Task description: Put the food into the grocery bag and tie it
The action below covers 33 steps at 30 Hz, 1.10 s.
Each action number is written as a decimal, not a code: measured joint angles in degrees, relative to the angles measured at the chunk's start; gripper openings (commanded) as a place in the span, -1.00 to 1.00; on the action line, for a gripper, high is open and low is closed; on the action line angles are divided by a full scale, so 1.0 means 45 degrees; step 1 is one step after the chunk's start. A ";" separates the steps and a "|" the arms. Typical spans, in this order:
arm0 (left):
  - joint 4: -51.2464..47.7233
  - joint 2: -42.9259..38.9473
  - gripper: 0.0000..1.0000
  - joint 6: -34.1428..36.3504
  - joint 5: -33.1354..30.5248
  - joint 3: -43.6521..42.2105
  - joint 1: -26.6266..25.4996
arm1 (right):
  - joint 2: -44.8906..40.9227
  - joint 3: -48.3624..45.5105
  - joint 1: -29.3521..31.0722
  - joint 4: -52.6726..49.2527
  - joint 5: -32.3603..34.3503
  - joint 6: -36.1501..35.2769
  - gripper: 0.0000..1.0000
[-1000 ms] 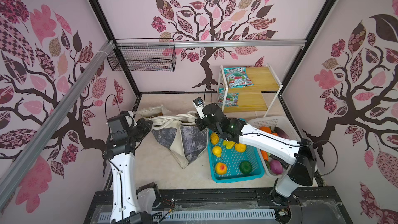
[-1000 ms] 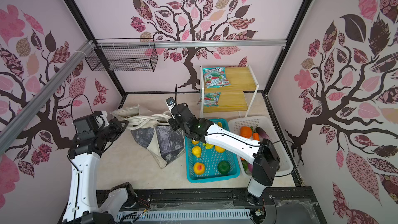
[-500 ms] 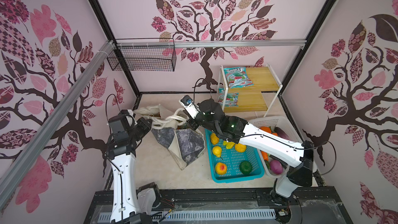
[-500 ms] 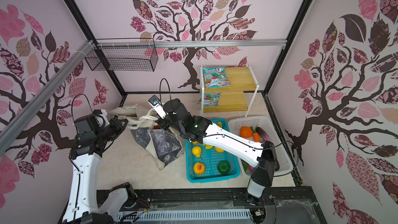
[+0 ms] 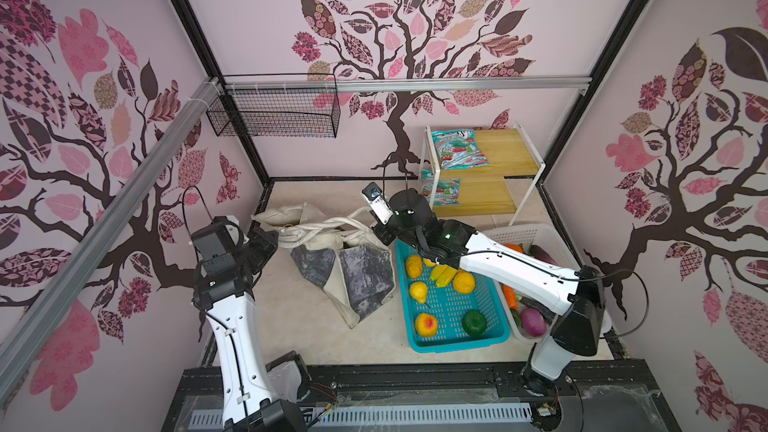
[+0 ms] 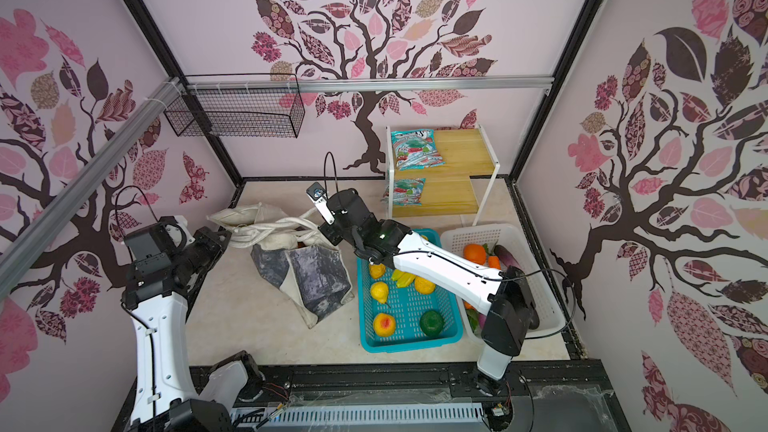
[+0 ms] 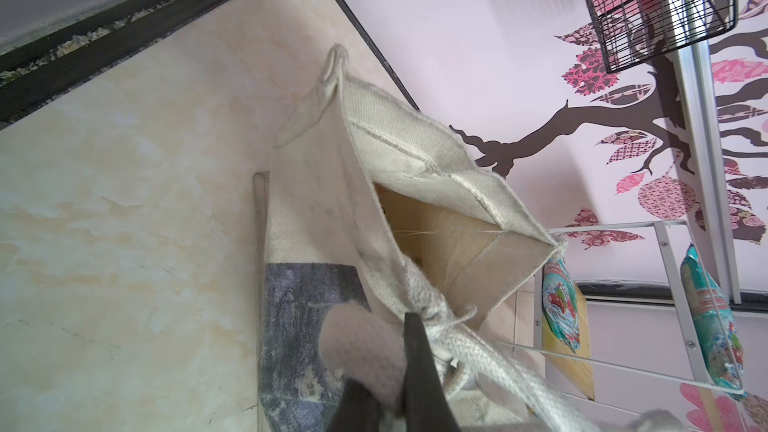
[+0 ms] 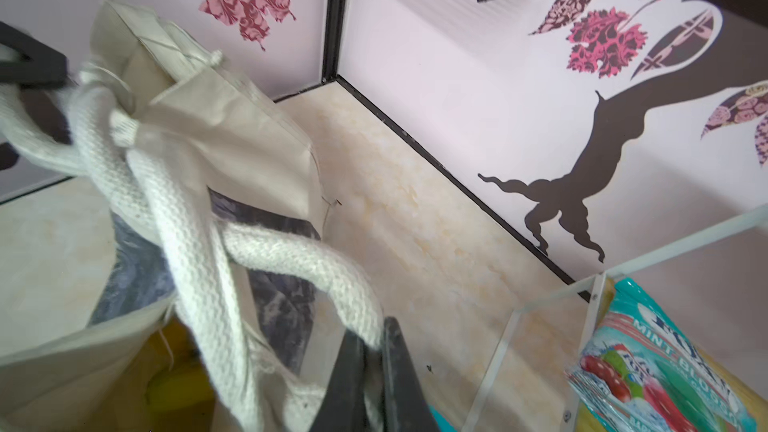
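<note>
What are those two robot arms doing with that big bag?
They are tying up the cream tote bag. The left arm's fingers and the right arm's fingers each pinch a rope handle, and the handles cross between them. Something yellow shows inside. More fruit sits in the teal basket.

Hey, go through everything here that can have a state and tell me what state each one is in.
grocery bag: slumped on the table, mouth open.
handles: crossed, stretched between both grippers.
left gripper: shut on the handles.
right gripper: shut on the handles, opposite end.
teal basket: holding fruit.
white basket: holding vegetables.
</note>
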 measured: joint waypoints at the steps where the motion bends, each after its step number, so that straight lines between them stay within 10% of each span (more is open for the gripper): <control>1: -0.0049 -0.0010 -1.00 -0.0019 0.0078 0.0000 0.0000 | -0.0151 -0.0257 -0.0078 0.0078 0.0000 -0.0024 -1.00; 20: -0.1268 0.1156 -1.00 -0.0670 0.1209 0.1919 -0.0049 | -0.2297 -0.5294 -0.1559 0.2497 -0.1802 0.1132 -1.00; 33: -0.1661 0.3167 -1.00 -0.1064 0.1355 0.4391 0.0321 | -0.1292 -0.2701 -0.2093 0.2239 -0.2735 0.1078 -1.00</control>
